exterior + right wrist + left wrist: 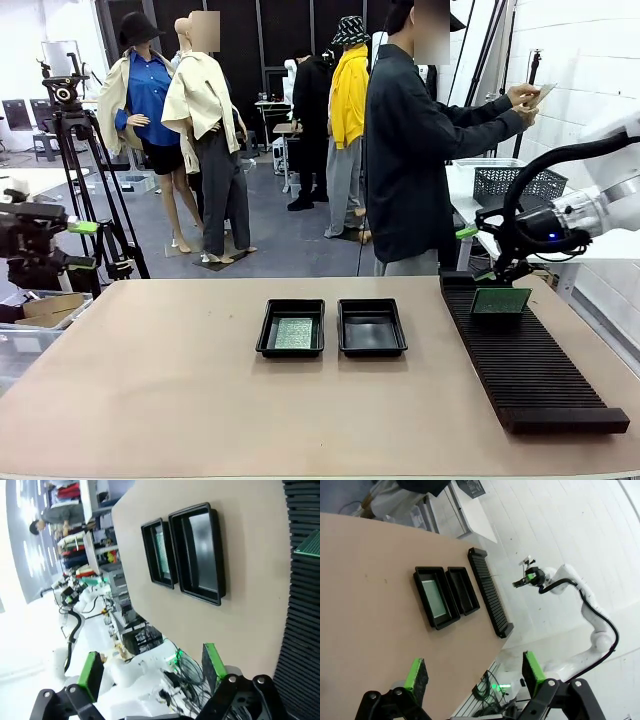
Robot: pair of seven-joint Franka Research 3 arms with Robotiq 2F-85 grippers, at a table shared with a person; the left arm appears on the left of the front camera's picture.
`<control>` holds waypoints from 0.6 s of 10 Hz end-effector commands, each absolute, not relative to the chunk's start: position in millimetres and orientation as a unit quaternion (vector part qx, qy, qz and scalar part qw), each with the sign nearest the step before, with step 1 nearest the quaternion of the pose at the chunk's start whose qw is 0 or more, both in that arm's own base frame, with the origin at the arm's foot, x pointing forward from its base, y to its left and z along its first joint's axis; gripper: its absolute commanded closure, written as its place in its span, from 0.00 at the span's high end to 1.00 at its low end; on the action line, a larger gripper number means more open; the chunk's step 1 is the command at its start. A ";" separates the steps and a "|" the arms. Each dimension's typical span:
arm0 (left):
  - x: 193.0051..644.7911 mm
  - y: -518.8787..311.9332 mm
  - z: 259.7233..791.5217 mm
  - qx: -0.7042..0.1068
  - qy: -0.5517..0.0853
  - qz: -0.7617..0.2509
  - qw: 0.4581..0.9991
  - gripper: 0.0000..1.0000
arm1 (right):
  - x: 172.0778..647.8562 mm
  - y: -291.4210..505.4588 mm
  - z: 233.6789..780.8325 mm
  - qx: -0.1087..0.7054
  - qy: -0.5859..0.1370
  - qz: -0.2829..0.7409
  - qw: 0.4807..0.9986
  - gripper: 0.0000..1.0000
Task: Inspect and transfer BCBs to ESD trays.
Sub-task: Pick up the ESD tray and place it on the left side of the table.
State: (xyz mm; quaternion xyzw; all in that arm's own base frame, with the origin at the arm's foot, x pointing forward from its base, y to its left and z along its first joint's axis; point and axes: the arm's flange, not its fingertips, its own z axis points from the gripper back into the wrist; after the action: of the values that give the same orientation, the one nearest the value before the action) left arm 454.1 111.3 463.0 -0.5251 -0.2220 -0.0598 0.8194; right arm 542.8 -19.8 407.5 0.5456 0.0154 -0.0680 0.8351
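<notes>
roughly half done: one bcb (293, 333) lies in the left esd tray (290, 304); the right esd tray (372, 328) is bare. the second bcb (500, 300) stands in the slotted rack (545, 375) beside the right gripper (152, 667), spread and holding nothing. the left gripper (474, 672), also spread, hangs well apart.

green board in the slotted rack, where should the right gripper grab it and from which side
Probably its free top edge, from above, one finger on each flat face. The green board stands on edge in a slot of the rack, so its lower edge is buried while the top edge sticks out clear. The right gripper is open close by it.
</notes>
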 end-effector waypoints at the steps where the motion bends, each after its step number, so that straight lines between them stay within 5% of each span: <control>1: 453.6 77.9 470.6 -0.486 -0.207 -0.066 0.846 1.00 | 558.0 -40.3 399.0 0.567 0.024 -0.031 0.823 1.00; 6: 474.0 -39.4 496.4 -0.350 -0.182 -0.108 0.912 1.00 | 559.8 -82.2 382.9 0.594 0.048 -0.006 0.803 1.00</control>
State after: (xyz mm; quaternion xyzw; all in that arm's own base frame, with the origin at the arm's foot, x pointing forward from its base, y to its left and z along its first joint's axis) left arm 473.3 -25.6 494.3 -0.3858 -0.2005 -0.1156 0.8931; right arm 554.9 -75.4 384.6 0.5848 0.0372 -0.0170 0.8102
